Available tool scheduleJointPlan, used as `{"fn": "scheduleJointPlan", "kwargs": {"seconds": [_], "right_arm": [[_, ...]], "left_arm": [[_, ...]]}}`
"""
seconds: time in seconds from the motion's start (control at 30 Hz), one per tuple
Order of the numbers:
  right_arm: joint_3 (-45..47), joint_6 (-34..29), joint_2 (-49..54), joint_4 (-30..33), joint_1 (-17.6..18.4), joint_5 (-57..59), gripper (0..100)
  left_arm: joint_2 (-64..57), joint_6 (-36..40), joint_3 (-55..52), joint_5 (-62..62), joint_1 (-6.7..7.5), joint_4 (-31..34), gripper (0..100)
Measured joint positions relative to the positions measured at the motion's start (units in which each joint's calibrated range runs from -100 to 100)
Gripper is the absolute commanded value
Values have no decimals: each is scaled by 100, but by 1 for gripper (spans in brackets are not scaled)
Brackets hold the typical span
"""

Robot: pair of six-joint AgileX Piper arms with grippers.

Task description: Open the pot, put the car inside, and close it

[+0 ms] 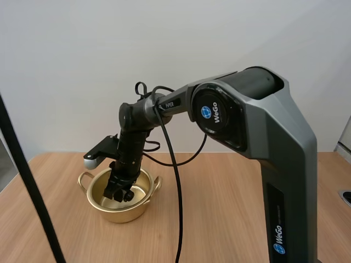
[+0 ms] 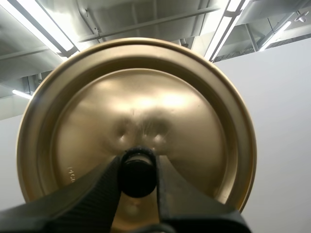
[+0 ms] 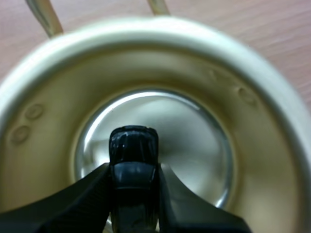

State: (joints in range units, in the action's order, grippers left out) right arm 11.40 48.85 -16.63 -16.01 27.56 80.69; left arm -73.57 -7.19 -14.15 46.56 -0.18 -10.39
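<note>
1. Toy car [image 3: 133,150], small and black, clenched in right end effector [image 1: 119,193], low inside round gold metal pot [image 1: 126,213], nine o'clock on wooden bench [image 1: 219,186].
2. Left end effector [image 2: 137,170] grips round gold lid [image 2: 146,92] by its black knob [image 2: 137,175], leaving the mouth free.

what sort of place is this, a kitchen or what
Probably a robot test bench, not a kitchen: a wooden table by a plain white wall, a gold pot on it, the right gripper holding a small black car inside the pot, the left gripper holding the lid.
</note>
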Motion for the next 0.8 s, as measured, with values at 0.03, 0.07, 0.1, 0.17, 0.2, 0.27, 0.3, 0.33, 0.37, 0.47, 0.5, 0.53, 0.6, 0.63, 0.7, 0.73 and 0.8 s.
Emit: {"fn": "scheduleJointPlan", "kwargs": {"seconds": [0.03,0.07,0.1,0.17,0.2,0.27,0.3,0.33,0.37,0.47,0.5,0.53,0.6,0.63,0.7,0.73,0.8], "right_arm": [[12,0,-68,19,0,0,0],[12,0,-125,19,0,0,0],[12,0,-154,19,0,0,0],[12,21,-165,19,0,-16,0],[12,43,-165,19,0,-79,0],[12,53,-165,19,0,-114,0],[12,63,-165,19,0,-144,0],[12,74,-165,19,0,-155,0],[12,74,-165,19,0,-178,0],[12,74,-165,19,0,-196,0],[12,74,-181,19,0,-196,0],[12,100,-184,19,0,-211,0],[12,110,-219,31,0,-211,0],[12,110,-237,31,0,-211,8],[12,110,-267,49,0,-211,21],[12,110,-267,49,0,-234,27],[12,110,-267,39,0,-234,34]], "left_arm": [[0,0,0,0,0,0,0],[0,0,0,0,0,0,0],[0,0,0,0,0,0,0],[0,-18,0,0,0,0,0],[0,-28,0,0,0,0,0],[0,-36,0,0,0,0,0],[0,-36,0,0,0,0,0],[0,-36,0,0,0,0,0],[0,-36,0,0,0,0,0],[0,-36,0,0,0,0,0],[0,-36,0,0,0,0,0],[0,-36,0,0,0,0,0],[0,-36,0,0,0,0,0],[0,-36,0,0,0,0,0],[0,-36,0,0,0,0,0],[0,-36,0,0,0,0,0],[0,-36,0,0,0,0,0]]}}
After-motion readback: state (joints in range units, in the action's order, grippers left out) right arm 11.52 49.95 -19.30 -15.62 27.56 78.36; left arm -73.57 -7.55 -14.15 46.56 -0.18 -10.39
